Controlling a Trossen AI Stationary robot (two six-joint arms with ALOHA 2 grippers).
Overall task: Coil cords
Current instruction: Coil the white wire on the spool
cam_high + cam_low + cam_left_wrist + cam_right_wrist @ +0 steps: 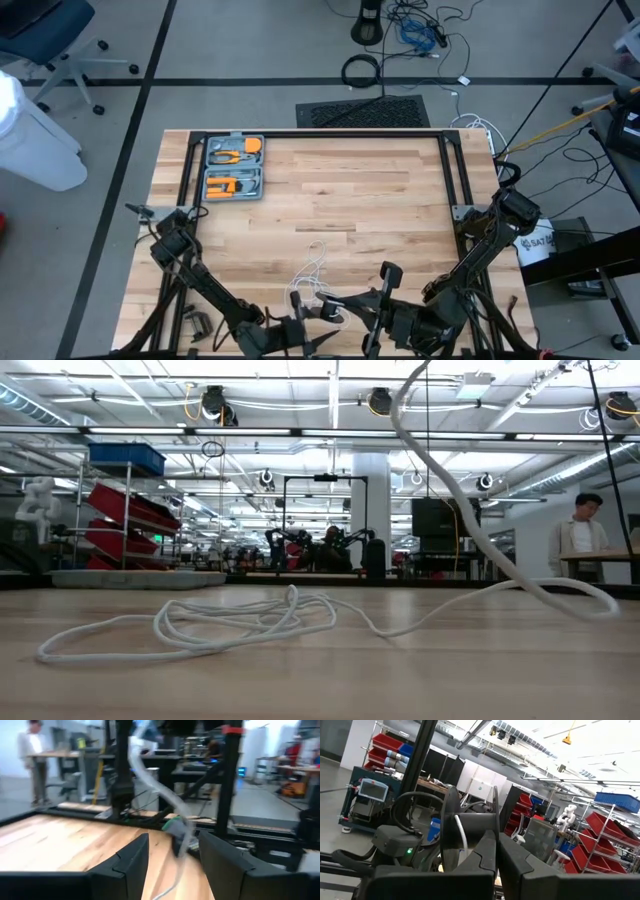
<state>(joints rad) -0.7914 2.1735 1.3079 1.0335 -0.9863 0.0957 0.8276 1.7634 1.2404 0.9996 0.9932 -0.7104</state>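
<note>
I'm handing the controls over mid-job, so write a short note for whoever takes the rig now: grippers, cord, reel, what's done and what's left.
Right gripper: shut on the black reel, held up at the table's near edge.
Left gripper: open, fingers either side of the white cord, not clamped; also near the front edge.
White cord: a strand runs onto the reel's hub; most of it lies in loose loops on the wooden table, front centre, one strand rising up off the tabletop.
Grey tool case: far left, untouched.
Done: reel gripped, winding barely started.
Left: guide the cord and wind the slack.
</note>
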